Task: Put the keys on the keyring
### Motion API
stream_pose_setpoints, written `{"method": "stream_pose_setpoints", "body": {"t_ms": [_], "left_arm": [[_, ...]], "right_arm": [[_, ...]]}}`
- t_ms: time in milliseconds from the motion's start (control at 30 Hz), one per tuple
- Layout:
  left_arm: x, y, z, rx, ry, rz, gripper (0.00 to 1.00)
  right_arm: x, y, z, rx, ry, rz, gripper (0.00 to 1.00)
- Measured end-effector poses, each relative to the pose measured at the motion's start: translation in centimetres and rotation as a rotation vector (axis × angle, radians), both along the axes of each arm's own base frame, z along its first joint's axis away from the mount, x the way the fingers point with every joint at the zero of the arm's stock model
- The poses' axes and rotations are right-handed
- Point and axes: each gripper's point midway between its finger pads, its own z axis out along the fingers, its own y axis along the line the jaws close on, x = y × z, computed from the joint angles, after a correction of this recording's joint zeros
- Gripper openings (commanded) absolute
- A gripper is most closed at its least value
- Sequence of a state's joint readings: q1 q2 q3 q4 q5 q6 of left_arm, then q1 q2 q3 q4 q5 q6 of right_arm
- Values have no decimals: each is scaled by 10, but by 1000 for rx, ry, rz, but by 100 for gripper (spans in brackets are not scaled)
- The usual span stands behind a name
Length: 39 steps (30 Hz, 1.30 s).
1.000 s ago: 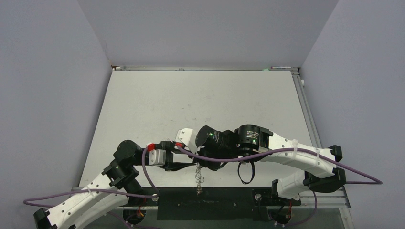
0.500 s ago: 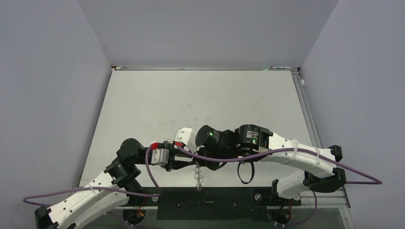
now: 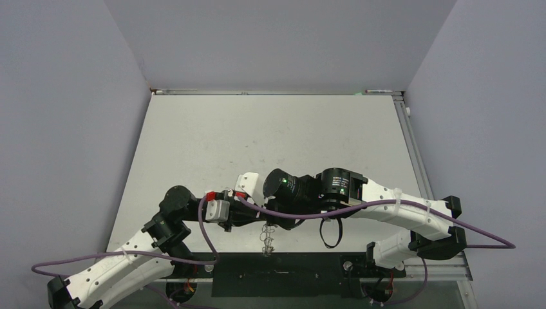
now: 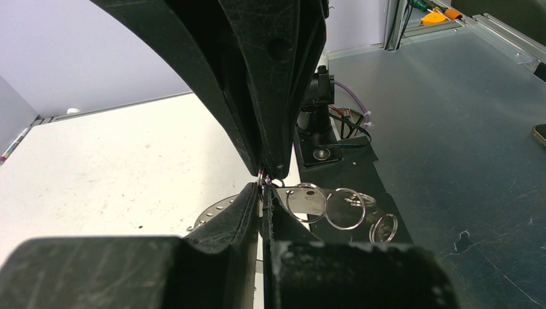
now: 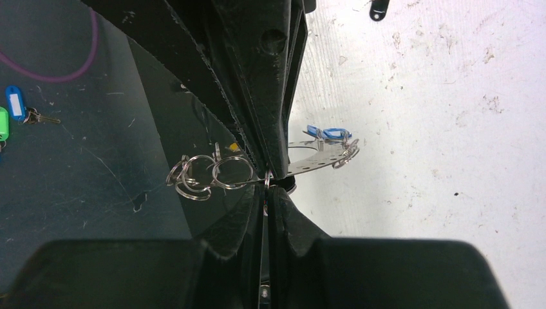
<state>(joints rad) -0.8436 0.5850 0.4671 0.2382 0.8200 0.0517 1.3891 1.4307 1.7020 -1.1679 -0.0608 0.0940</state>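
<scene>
The keyring (image 5: 319,158), a flat silver plate rimmed with wire loops (image 4: 344,208), hangs between both grippers near the table's front edge and shows as a small chain of rings (image 3: 266,239) from above. My left gripper (image 4: 263,191) and my right gripper (image 5: 266,187) meet tip to tip. Each is shut on the same small wire loop (image 4: 261,177) at the plate's rim. A key with a blue tag (image 5: 327,133) hangs on the keyring's far side, and a yellow bit (image 5: 233,148) shows among the loops.
A blue-tagged key (image 5: 15,102) and a green tag (image 5: 2,123) lie on the dark surface beyond the table's edge. No key lies on the white table (image 3: 270,135). A purple cable (image 3: 360,207) drapes over the arms.
My left gripper has closed on the wire loop. The right arm and the keyring have stayed put.
</scene>
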Motion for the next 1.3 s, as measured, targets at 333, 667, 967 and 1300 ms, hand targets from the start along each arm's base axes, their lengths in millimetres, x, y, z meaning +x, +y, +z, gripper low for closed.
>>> {"method": "stream_pose_setpoints", "body": {"t_ms": [333, 667, 967, 1300], "left_arm": [[1, 4, 14, -52, 35, 35, 0], [2, 25, 73, -391, 132, 110, 0], [23, 48, 86, -646, 321, 209, 0], [32, 60, 90, -796, 427, 208, 0]], "right_arm": [[10, 8, 10, 48, -46, -35, 43], [16, -22, 110, 603, -176, -92, 45], [10, -23, 109, 860, -219, -53, 37], [17, 19, 73, 916, -279, -13, 27]]}}
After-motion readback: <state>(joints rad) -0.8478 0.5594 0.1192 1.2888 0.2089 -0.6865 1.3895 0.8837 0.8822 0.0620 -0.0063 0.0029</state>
